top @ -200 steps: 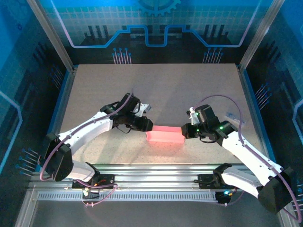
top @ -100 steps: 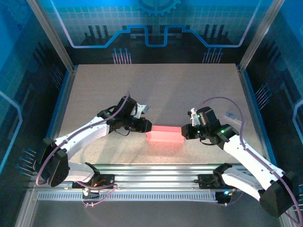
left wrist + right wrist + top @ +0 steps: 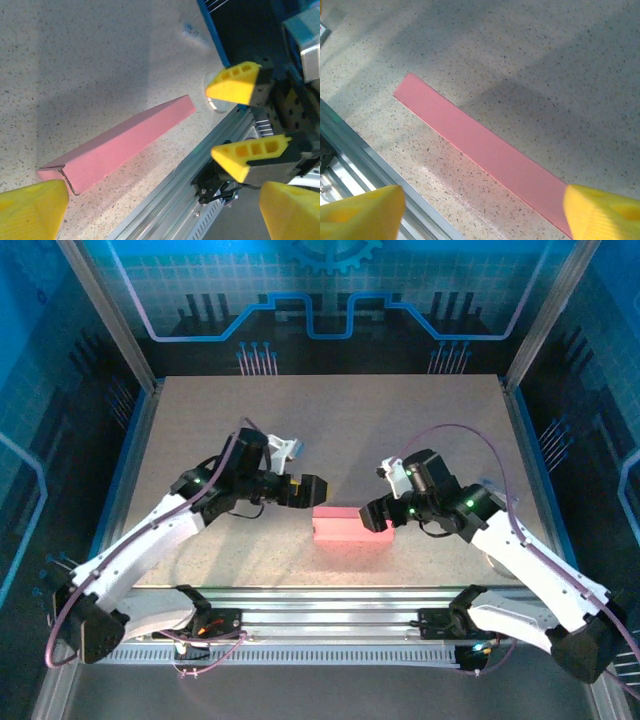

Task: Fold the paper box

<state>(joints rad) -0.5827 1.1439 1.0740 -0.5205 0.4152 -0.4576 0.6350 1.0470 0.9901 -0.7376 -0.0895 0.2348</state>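
When you check the top view, locate the paper box (image 3: 348,525) on the speckled table (image 3: 400,420). It lies near the front edge, a little behind the aluminium rail (image 3: 330,602), with its long side roughly parallel to that rail. It sits between the two arms and neither of them holds it.

1. Left gripper (image 3: 312,490): you find it just beyond the upper left corner of the box, close to it. In the left wrist view its yellow fingers (image 3: 30,210) stand at opposite bottom corners of the picture, so the jaws are spread wide with nothing between them.

2. Right gripper (image 3: 370,515): from above it overlaps the right end of the box. In the left wrist view its two yellow pads (image 3: 235,82) stand apart with a clear gap, so the pincer is wide. The far end of the box lies just beside the upper pad; you cannot tell whether they touch. In the right wrist view its own fingertips (image 3: 605,215) sit at the bottom corners, again far apart, and one end of the box runs up to the right-hand fingertip.

3. Box condition: from the left wrist camera you see a long, narrow pink body with two long faces meeting at a crease, lying flat on the table. A dark edge line shows at its near end. From the right wrist camera it appears as a plain pink strip lying diagonally on the table.
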